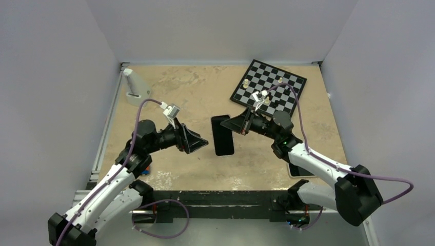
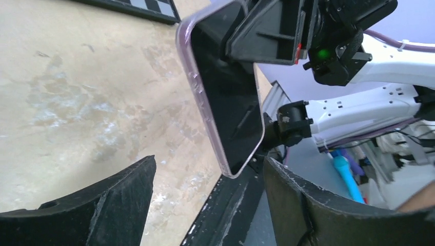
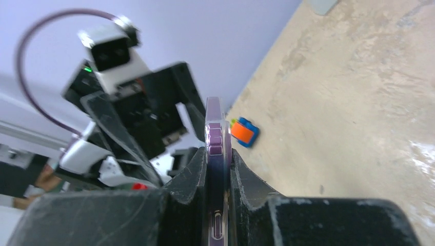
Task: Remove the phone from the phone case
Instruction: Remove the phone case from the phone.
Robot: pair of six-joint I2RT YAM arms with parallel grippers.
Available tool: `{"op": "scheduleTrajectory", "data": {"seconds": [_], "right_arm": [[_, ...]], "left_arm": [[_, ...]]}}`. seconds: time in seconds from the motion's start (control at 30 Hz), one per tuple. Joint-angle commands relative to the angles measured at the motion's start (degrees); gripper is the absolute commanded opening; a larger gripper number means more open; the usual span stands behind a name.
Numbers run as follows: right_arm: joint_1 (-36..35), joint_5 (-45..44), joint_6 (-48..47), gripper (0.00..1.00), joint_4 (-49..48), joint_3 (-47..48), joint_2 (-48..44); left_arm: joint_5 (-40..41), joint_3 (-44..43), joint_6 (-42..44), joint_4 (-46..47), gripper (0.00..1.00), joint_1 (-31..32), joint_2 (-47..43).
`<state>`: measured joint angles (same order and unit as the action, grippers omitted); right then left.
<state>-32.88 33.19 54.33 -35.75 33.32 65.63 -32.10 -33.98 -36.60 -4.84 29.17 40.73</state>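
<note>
Phone sits in phone case, pinched at its far right corner by right gripper. Left gripper just left of phone, not touching. Chessboard behind-right of phone. Stand far behind-left. Second phone nearer-right.

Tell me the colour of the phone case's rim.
The phone case is translucent with a pale purple tint, clearest in the left wrist view.

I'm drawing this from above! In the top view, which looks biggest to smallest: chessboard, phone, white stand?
1. chessboard
2. phone
3. white stand
The last two look close, and the right gripper holds the phone up nearer the camera, so that pair is unsure.
</note>
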Motion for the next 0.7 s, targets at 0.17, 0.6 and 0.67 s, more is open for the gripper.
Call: {"op": "scheduleTrajectory", "data": {"seconds": [0.17, 0.6, 0.67], "right_arm": [[-4.10, -10.13, 14.81, 0.00, -24.74, -1.10, 1.90], [-9.66, -16.65, 10.97, 0.00, -34.26, -6.06, 4.07], [-9.42, -15.53, 5.05, 0.22, -23.19, -4.43, -0.01]], "left_arm": [[-9.22, 7.51, -14.83, 30.33, 0.78, 3.16, 6.91], [-17.71, 10.03, -20.05, 42.24, 0.00, 3.06, 12.72], [-18.88, 8.91, -16.81, 38.09, 0.00, 3.00, 11.22]]}}
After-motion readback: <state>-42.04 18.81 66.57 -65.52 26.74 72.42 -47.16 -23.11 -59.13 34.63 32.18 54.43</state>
